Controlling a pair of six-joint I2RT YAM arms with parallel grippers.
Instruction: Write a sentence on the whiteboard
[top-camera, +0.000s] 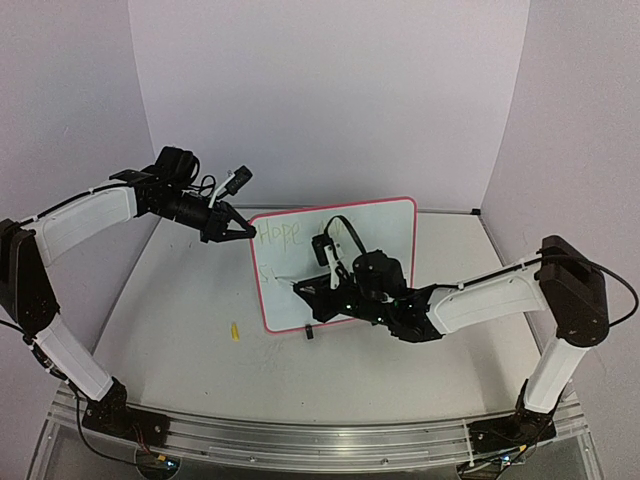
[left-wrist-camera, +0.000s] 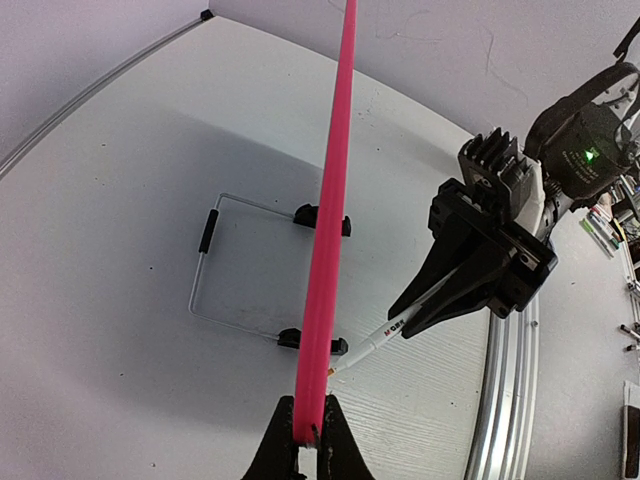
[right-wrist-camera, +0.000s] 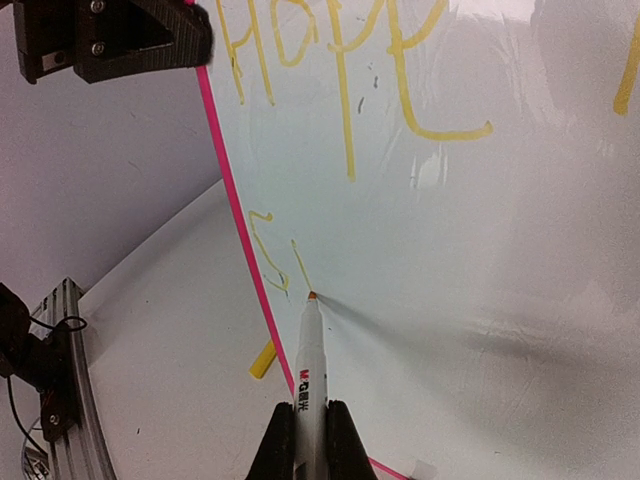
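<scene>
The whiteboard (top-camera: 380, 235), white with a red-pink frame, stands tilted on the table. My left gripper (top-camera: 243, 229) is shut on its upper left edge; in the left wrist view the pink frame (left-wrist-camera: 330, 220) runs up from my jaws. My right gripper (top-camera: 312, 292) is shut on a white marker (right-wrist-camera: 311, 365) whose tip touches the board. The sentence (right-wrist-camera: 340, 60) shows "Hope" in yellow on the first line, and an "S" plus one short stroke (right-wrist-camera: 272, 255) on the second. In the left wrist view the marker (left-wrist-camera: 372, 343) touches the board's face.
A yellow marker cap (top-camera: 235, 330) lies on the table left of the board, also in the right wrist view (right-wrist-camera: 262, 359). The board's black clip feet (left-wrist-camera: 315, 214) and wire stand (left-wrist-camera: 215, 270) rest on the table behind it. An aluminium rail (top-camera: 300, 435) runs along the near edge.
</scene>
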